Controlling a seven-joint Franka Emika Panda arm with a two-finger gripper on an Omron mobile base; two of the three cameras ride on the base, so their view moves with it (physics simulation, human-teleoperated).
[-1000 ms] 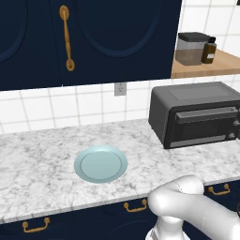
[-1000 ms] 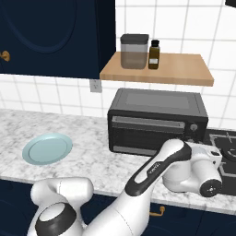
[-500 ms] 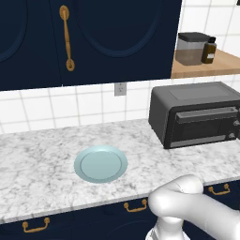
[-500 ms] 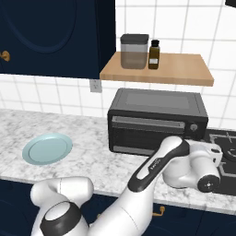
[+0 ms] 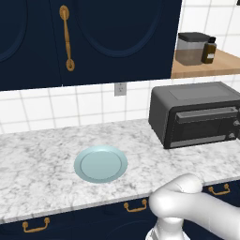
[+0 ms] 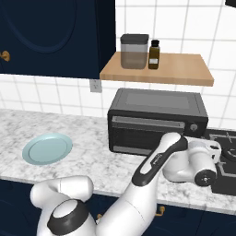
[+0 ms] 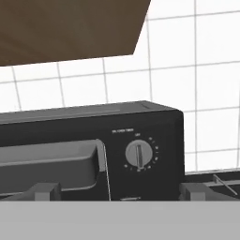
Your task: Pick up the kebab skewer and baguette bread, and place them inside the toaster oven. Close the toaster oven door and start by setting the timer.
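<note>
The dark grey toaster oven (image 5: pixel 197 115) (image 6: pixel 156 120) stands on the marble counter against the tiled wall. Its door (image 7: pixel 51 159) is shut, and the grey bar handle runs along the door's top edge. The timer knob (image 7: pixel 139 156) sits at the oven's right end, pointer upright. My gripper (image 7: pixel 117 193) is open, level with the oven's lower front. One fingertip (image 7: pixel 43 191) is below the handle and the other is right of the knob, with nothing between them. My white hand (image 6: pixel 196 161) hovers low before the oven's right end. The kebab skewer and baguette bread are out of view.
A bare light blue plate (image 5: pixel 101 164) (image 6: pixel 47 148) lies on the counter left of the oven. Above the oven, a wooden shelf (image 6: pixel 184 71) carries a canister (image 6: pixel 134 50) and a dark bottle (image 6: pixel 154 54). A black stove (image 6: pixel 227 154) lies at the right.
My hand has risen a little in front of the oven's right end. The oven and plate have not moved.
</note>
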